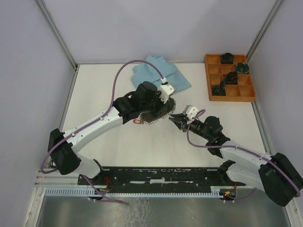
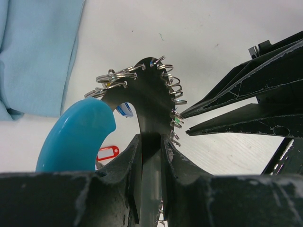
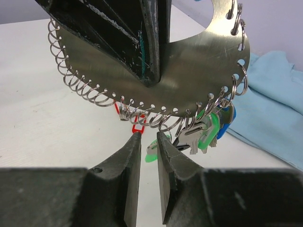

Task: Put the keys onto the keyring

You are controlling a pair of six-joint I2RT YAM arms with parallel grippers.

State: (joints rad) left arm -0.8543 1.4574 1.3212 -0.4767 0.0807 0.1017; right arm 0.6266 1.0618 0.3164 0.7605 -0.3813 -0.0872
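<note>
Two things matter: your left gripper [image 2: 151, 142] pinches the steel keyring [image 2: 147, 90] by its flat plate, tagged keys [image 3: 201, 132] dangling from its lower rim, and just right of it your right gripper [image 3: 149, 136], jaws a narrow empty slit apart, points sideways at that rim beside the red tag [image 3: 137, 128].

Brushed grey metal on the keyring [image 3: 189, 75], thin wire loops gleaming along its rim, and its light-blue segment [image 2: 75, 137] is glossy smooth plastic. The keys [image 3: 196, 137] are bright silver metal with shiny plastic tags. At twelve o'clock, the cloth [image 1: 156, 71] looks soft and matt.
</note>
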